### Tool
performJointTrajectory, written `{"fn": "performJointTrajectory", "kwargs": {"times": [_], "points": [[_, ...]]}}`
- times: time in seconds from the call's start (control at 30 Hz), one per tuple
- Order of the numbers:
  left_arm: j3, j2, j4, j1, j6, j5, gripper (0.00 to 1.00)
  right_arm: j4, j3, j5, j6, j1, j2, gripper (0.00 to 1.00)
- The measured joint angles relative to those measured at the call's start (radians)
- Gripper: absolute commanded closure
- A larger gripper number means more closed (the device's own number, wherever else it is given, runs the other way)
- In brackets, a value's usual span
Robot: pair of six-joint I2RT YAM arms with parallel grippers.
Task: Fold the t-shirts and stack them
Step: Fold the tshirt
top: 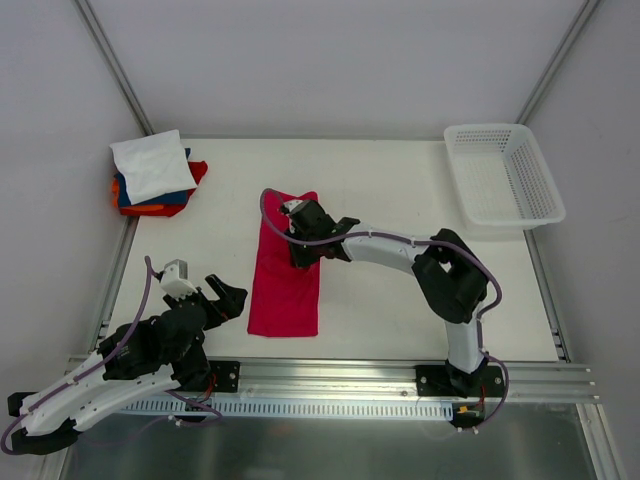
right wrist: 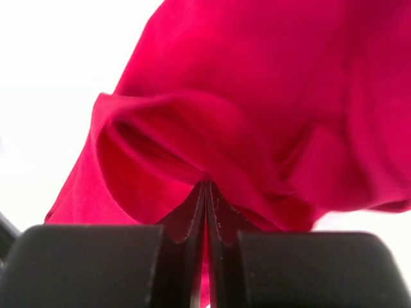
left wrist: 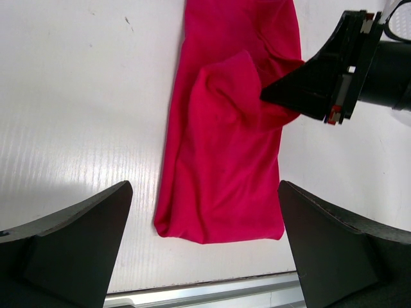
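Long crimson-red cloth t-shirt (top: 285, 280) lies around the middle of the white bench (top: 390, 310), a bit toward the left edge. It is already narrowed into a strip running from the near edge toward the far edge. The right fingers (right wrist: 205, 192) are closed tight on a pinch of the cloth partway down from its far end, and the wrist view shows a raised ridge of red fabric bunched above the tips. The left fingers (top: 228, 296) are spread wide and hold nothing, hovering off the strip's near-left corner close to the near edge of the bench. A pile of folded t-shirts (top: 152, 172), white on top with blue, orange and red showing beneath, sits at the far left corner. A white plastic mesh basket (top: 490, 128) sits at the far right corner; nothing is visible in it. Progress looks late: several shirts are folded and stacked, and this one appears to have its lengthwise folds done. Probably left to do are the crosswise fold of the strip, flattening it, and carrying it over onto the pile. No other loose shirts are visible.
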Motion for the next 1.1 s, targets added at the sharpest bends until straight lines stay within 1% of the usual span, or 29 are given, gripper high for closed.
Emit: {"fn": "performJointTrajectory", "kwargs": {"times": [0.27, 0.43, 0.53, 0.57, 0.73, 0.9, 1.1], "points": [[0.0, 0.0, 0.0, 0.0, 0.0, 0.0, 0.01, -0.023, 0.084, 0.012, -0.032, -0.1, 0.055, 0.96], [0.0, 0.0, 0.0, 0.0, 0.0, 0.0, 0.01, -0.063, 0.214, 0.044, -0.06, -0.171, 0.124, 0.95], [0.0, 0.003, 0.0, 0.0, 0.0, 0.0, 0.01, -0.074, 0.215, 0.084, -0.071, -0.21, 0.116, 0.93], [0.0, 0.006, 0.0, 0.0, 0.0, 0.0, 0.01, -0.073, 0.202, 0.1, -0.078, -0.221, 0.106, 0.86], [0.0, 0.069, 0.0, 0.0, -0.018, 0.001, 0.01, -0.08, 0.042, 0.141, -0.087, -0.242, -0.026, 0.65], [-0.016, 0.15, 0.0, 0.0, -0.056, 0.002, 0.01, -0.053, -0.149, 0.144, -0.063, -0.209, -0.195, 0.6], [-0.038, 0.182, 0.006, 0.0, -0.095, 0.002, 0.01, -0.033, -0.336, 0.174, 0.003, -0.095, -0.327, 0.59]]}}
